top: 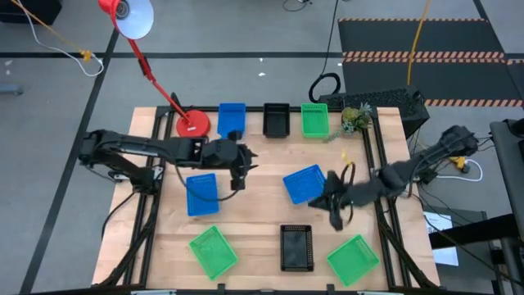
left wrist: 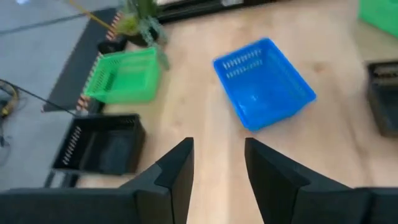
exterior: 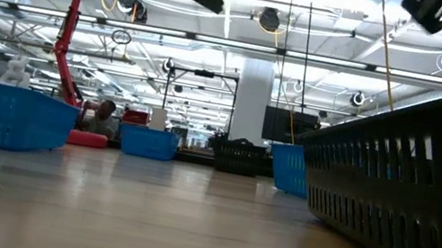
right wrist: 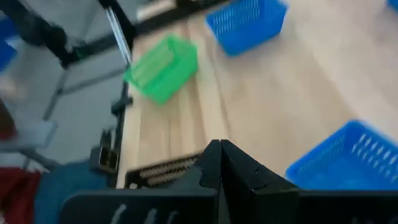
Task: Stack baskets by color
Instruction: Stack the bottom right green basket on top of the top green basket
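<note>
Several baskets lie flat and apart on the wooden table. At the far edge stand a blue one (top: 232,117), a black one (top: 277,120) and a green one (top: 314,120). Mid-table lie two blue ones (top: 201,193) (top: 304,183). Near the front edge are a green one (top: 213,250), a black one (top: 296,247) and a green one (top: 353,259). My left gripper (top: 239,172) (left wrist: 217,168) hangs open above bare table between the two mid-table blue baskets. My right gripper (top: 334,205) (right wrist: 219,155) is shut and empty, raised beside the right blue basket (right wrist: 348,158).
A red lamp base (top: 193,124) stands at the far left of the table, its arm leaning out past the far edge. A small plant (top: 354,119) sits at the far right corner. Black frame rails (top: 155,205) run along the table's sides. Bare wood (top: 262,213) lies in the middle.
</note>
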